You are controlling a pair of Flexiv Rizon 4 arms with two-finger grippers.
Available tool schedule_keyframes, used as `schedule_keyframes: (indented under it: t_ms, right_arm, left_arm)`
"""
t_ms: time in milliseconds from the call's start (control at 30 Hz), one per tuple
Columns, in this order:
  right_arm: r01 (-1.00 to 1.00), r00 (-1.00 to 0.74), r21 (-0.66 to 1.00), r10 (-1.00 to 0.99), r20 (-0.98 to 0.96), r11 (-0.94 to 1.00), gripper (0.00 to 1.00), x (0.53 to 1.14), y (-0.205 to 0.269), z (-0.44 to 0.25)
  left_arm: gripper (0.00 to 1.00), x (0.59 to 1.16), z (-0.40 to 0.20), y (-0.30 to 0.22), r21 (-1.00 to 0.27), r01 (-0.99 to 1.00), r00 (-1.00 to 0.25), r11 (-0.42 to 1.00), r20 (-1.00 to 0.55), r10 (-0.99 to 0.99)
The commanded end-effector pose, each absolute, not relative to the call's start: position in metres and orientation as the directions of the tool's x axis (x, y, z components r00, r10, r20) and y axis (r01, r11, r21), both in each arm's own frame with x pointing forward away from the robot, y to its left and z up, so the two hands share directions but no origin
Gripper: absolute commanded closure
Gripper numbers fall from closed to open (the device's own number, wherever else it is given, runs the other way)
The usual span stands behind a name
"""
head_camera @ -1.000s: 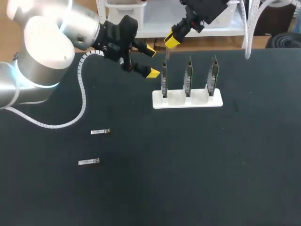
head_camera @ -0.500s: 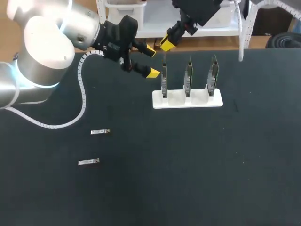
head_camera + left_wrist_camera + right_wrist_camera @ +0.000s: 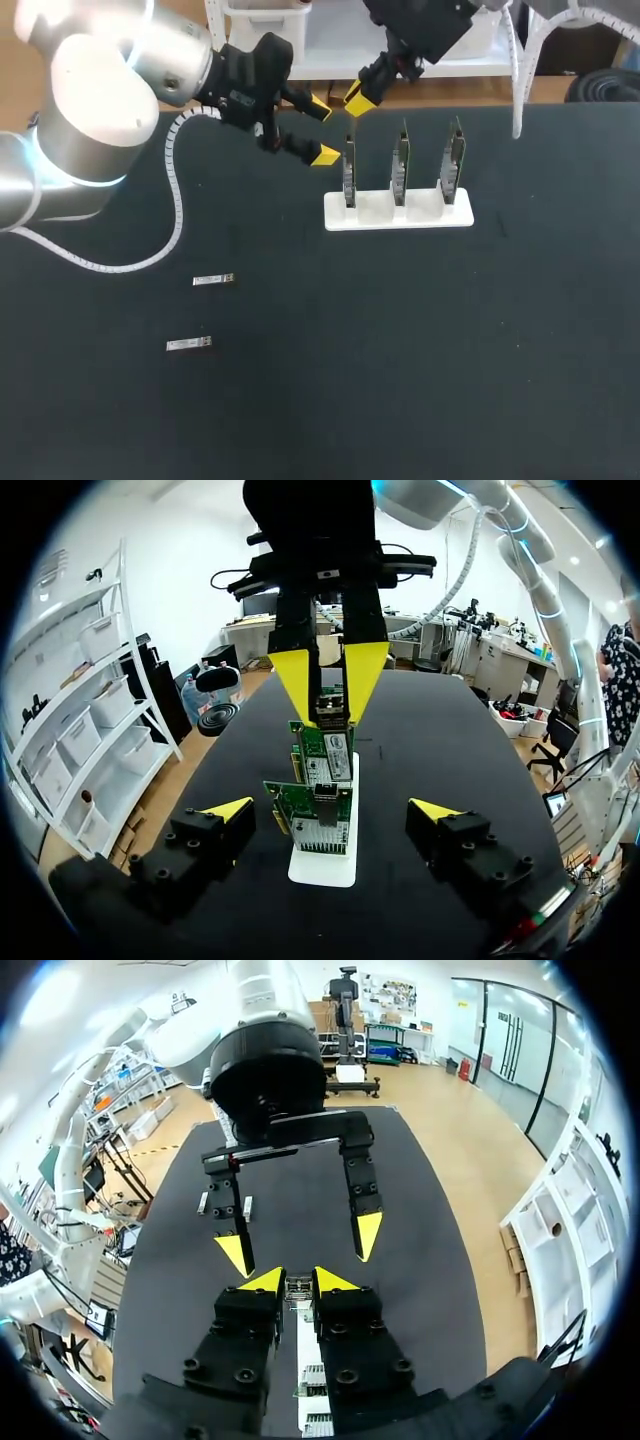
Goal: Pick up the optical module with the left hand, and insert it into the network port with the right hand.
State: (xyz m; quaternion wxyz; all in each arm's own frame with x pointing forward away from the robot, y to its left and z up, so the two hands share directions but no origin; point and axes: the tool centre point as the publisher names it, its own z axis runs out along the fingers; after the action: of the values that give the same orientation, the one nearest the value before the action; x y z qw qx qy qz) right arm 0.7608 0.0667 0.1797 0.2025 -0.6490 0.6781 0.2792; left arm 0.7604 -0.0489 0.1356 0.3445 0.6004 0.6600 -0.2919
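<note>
- Two slim metal bars lie flat toward the table's (image 3: 300, 400) left edge: the nearer loose module (image 3: 188, 344) and the farther loose module (image 3: 213, 280).
- A white stand (image 3: 398, 212) near the far edge holds three green cards (image 3: 400, 165) upright, and their ports are hard to make out.
- The left gripper (image 3: 323, 131) hangs beside the leftmost card (image 3: 348, 175), fingers wide apart and holding nothing.
- The right gripper (image 3: 297, 1280), above that card, pinches the optical module (image 3: 330, 717), which is mostly hidden between its yellow tips.

The matt black table (image 3: 420, 340) carries a flat white plastic stand (image 3: 398, 213) holding three upright green circuit cards (image 3: 400, 160), and, well left of that stand, one small silver optical module (image 3: 214, 280) and a second silver module (image 3: 189, 344) lying flat.
</note>
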Motion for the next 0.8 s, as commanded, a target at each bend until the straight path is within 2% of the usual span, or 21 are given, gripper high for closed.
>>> schedule_keyframes:
  t_ms: [33, 800]
  right_arm:
    - [-0.994, -0.07, 0.112, -0.768, -0.637, -0.001, 1.0, 0.7616, 0.0657, 0.1808]
    - [-0.994, -0.053, 0.109, -0.778, -0.626, -0.02, 1.0, 0.768, 0.0718, 0.1793]
  left_arm:
    - [0.0, 0.7622, 0.1353, -0.0493, 0.027, 0.994, -0.041, 0.105, -0.804, 0.593]
    - [0.0, 0.7622, 0.1353, -0.0493, 0.027, 0.994, -0.041, 0.105, -0.804, 0.593]
